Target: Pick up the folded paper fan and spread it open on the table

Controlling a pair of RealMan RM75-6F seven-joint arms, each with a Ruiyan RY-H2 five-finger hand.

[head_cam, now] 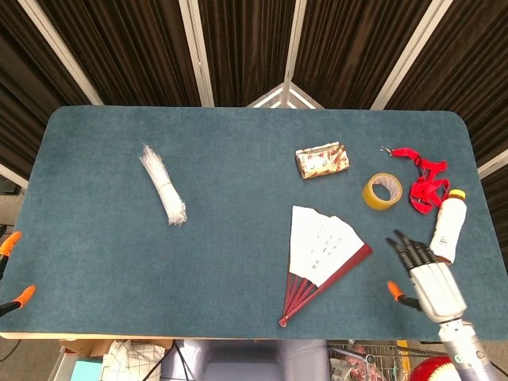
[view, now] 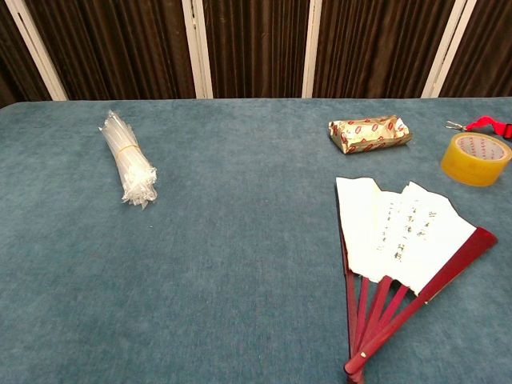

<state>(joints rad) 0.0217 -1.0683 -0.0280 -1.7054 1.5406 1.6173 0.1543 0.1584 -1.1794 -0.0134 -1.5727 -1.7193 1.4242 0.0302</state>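
The paper fan (head_cam: 321, 255) (view: 404, 248) lies partly spread on the blue table, white leaf toward the back and red ribs meeting at a pivot near the front edge. My right hand (head_cam: 425, 278) hovers over the table's front right part, to the right of the fan and apart from it, fingers stretched out and holding nothing. It does not show in the chest view. At the far left edge of the head view only orange fingertips (head_cam: 9, 243) of my left hand show, off the table.
A bundle of clear plastic strips (head_cam: 163, 195) lies at the left. A gold snack packet (head_cam: 322, 161), a roll of yellow tape (head_cam: 382, 191), a red lanyard (head_cam: 424, 182) and a white bottle (head_cam: 447, 228) lying close beside my right hand sit at the right.
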